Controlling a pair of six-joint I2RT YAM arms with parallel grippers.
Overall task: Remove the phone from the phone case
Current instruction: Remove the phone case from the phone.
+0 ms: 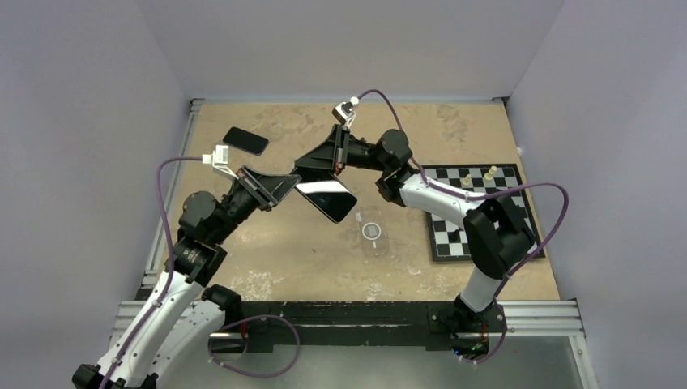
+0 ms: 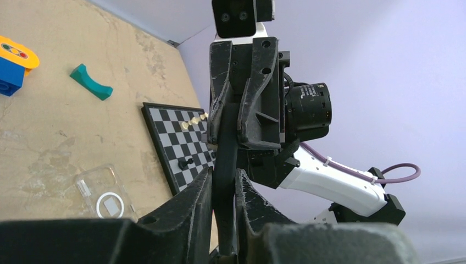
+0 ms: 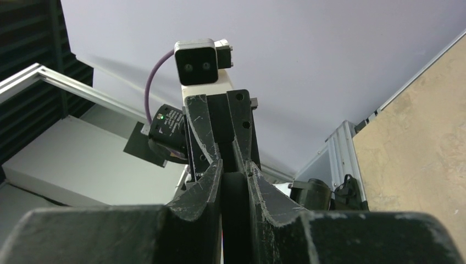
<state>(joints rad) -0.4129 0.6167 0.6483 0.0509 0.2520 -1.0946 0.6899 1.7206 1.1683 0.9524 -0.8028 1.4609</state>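
A black phone (image 1: 326,197) with a glossy screen hangs in the air over the middle of the table, held between both arms. My left gripper (image 1: 290,186) is shut on its left end. In the left wrist view the phone (image 2: 225,165) runs edge-on between my fingers (image 2: 199,192). My right gripper (image 1: 312,168) is shut on the same end, and the phone's dark edge (image 3: 235,214) fills the gap between its fingers (image 3: 209,181). A clear phone case (image 1: 373,232) with a white ring lies flat on the table below, with the tabletop showing through it (image 2: 104,195).
A second dark phone (image 1: 245,140) lies at the back left. A chessboard (image 1: 478,212) with a few pieces covers the right side. A teal curved block (image 2: 90,82) and a blue and orange toy (image 2: 12,63) show in the left wrist view.
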